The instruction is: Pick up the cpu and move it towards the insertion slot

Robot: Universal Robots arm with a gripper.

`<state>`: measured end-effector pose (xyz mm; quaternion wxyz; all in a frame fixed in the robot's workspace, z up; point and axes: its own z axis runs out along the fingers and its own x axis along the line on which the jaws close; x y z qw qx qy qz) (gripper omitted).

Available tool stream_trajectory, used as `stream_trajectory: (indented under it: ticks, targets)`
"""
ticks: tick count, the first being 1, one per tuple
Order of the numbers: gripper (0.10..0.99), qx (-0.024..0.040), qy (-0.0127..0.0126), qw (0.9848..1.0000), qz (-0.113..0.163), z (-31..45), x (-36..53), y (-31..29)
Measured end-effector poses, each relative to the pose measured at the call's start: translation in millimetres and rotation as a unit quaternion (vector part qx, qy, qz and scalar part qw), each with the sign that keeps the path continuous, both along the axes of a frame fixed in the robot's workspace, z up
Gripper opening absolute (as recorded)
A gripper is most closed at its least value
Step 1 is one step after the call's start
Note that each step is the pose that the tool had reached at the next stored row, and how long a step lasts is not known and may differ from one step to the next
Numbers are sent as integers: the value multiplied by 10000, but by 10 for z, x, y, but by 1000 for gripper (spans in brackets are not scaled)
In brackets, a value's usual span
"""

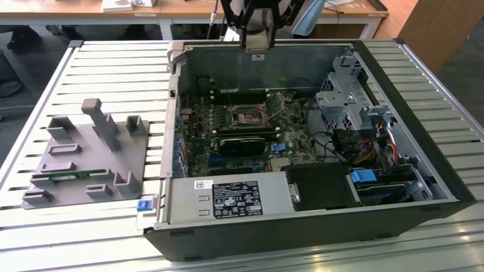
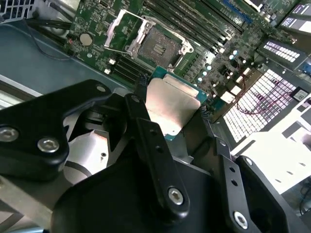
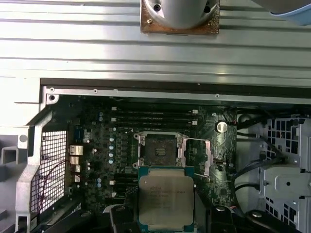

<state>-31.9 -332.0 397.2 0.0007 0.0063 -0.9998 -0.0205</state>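
1. This looks like a robotics lab or electronics workshop: an opened desktop computer case (image 1: pixel 302 147) lies on its side on a worktop (image 1: pixel 113 73) of ribbed aluminium slats.
2. At the left of the exterior view, a grey fixture block (image 1: pixel 83 156) with posts and slots stands on the same worktop.
3. Across the top of that frame run wooden desks (image 1: pixel 181 8) on white legs, with a grey floor (image 1: pixel 15 90) at upper left.

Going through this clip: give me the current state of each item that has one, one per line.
cpu: held between the fingers, lifted above the motherboard, metal top facing up.
insertion slot: open and empty, its metal retention frame swung back.
gripper: shut on the cpu, hanging above the open case.
computer case: lying on its side, side panel off.
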Motion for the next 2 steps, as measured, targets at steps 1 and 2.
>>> stream_trajectory:
  ticks: [1,2]
  targets:
    - [545,0,0,10000,0,0,0,0]
    - [545,0,0,10000,0,0,0,0]
